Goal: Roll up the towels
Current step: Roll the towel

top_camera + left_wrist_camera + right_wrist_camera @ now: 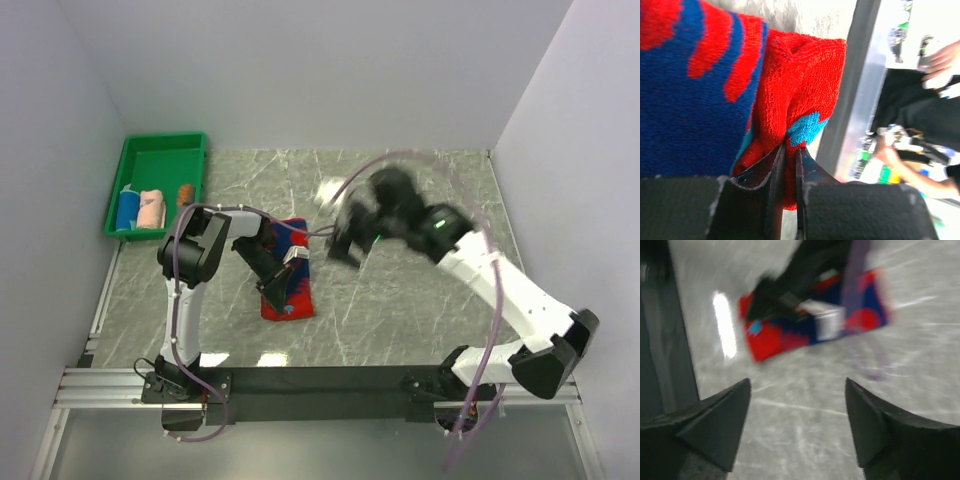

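The red-and-blue patterned towel (291, 285) lies on the marble table, left of centre. My left gripper (272, 290) is shut on its near corner; in the left wrist view the fingertips (790, 150) pinch a red fold of the towel (790, 85). My right gripper (345, 245) is open and empty, blurred, above the table right of the towel; in the right wrist view (797, 385) the towel (810, 322) lies beyond its fingers. A blue towel (127, 210), a pale pink towel (151, 210) and an orange towel (186, 193) sit rolled in the green tray (160, 150).
The green tray stands at the table's far left by the wall. White walls close the table at the back and both sides. A black rail (320, 382) runs along the near edge by the arm bases.
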You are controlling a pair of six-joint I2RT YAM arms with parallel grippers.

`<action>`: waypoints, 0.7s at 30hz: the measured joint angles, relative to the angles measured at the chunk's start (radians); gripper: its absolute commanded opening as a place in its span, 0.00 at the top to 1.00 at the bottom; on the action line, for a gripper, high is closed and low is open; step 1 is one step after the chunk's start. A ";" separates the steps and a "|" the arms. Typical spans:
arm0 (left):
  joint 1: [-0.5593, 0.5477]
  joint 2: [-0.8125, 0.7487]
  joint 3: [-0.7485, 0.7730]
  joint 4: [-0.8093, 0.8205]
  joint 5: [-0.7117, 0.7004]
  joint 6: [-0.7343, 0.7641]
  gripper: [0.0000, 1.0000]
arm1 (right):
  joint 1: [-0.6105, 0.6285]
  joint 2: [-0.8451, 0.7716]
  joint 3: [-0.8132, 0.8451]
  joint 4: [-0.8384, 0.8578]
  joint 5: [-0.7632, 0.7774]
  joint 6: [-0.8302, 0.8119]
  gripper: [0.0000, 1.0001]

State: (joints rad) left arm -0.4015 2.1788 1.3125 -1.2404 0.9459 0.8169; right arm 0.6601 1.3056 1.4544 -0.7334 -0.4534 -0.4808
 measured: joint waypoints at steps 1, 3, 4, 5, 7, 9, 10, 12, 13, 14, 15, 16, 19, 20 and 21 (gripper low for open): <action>0.003 0.010 0.003 -0.010 0.006 -0.002 0.99 | 0.075 0.003 -0.059 -0.006 0.026 -0.023 0.23; 0.008 0.026 0.006 -0.029 0.012 -0.007 0.99 | 0.177 0.030 -0.143 -0.010 0.079 -0.052 0.35; 0.010 0.034 0.008 -0.037 0.014 -0.009 0.99 | 0.233 0.064 -0.173 -0.012 0.117 -0.059 0.38; 0.010 0.041 0.010 -0.046 0.015 -0.011 0.99 | 0.275 0.106 -0.190 -0.007 0.142 -0.062 0.42; 0.013 0.056 0.013 -0.063 0.019 -0.016 0.99 | 0.344 0.193 -0.214 0.035 0.183 -0.057 0.43; 0.018 0.068 0.017 -0.077 0.023 -0.018 0.99 | 0.404 0.256 -0.244 0.101 0.211 -0.055 0.44; 0.022 0.073 0.019 -0.083 0.026 -0.019 0.99 | 0.423 0.275 -0.259 0.130 0.222 -0.055 0.44; 0.030 0.080 0.023 -0.091 0.026 -0.019 0.99 | 0.464 0.310 -0.292 0.193 0.243 -0.055 0.44; 0.033 0.081 0.023 -0.093 0.026 -0.019 0.99 | 0.478 0.325 -0.305 0.223 0.251 -0.056 0.43; 0.035 0.082 0.023 -0.095 0.025 -0.020 0.99 | 0.489 0.339 -0.314 0.248 0.254 -0.057 0.43; 0.039 0.084 0.023 -0.097 0.025 -0.021 0.99 | 0.497 0.352 -0.320 0.270 0.260 -0.061 0.43; 0.042 0.086 0.023 -0.100 0.024 -0.021 0.99 | 0.502 0.362 -0.325 0.294 0.264 -0.064 0.43; 0.049 0.095 0.029 -0.112 0.023 -0.021 0.99 | 0.510 0.394 -0.338 0.363 0.277 -0.077 0.43; 0.051 0.096 0.030 -0.115 0.021 -0.021 0.99 | 0.511 0.407 -0.345 0.392 0.286 -0.085 0.43; 0.054 0.097 0.031 -0.117 0.018 -0.021 0.99 | 0.511 0.420 -0.350 0.409 0.291 -0.090 0.43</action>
State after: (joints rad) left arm -0.3477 2.2753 1.3437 -1.3579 0.9642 0.7959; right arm 1.1709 1.7256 1.1046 -0.3244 -0.1623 -0.5709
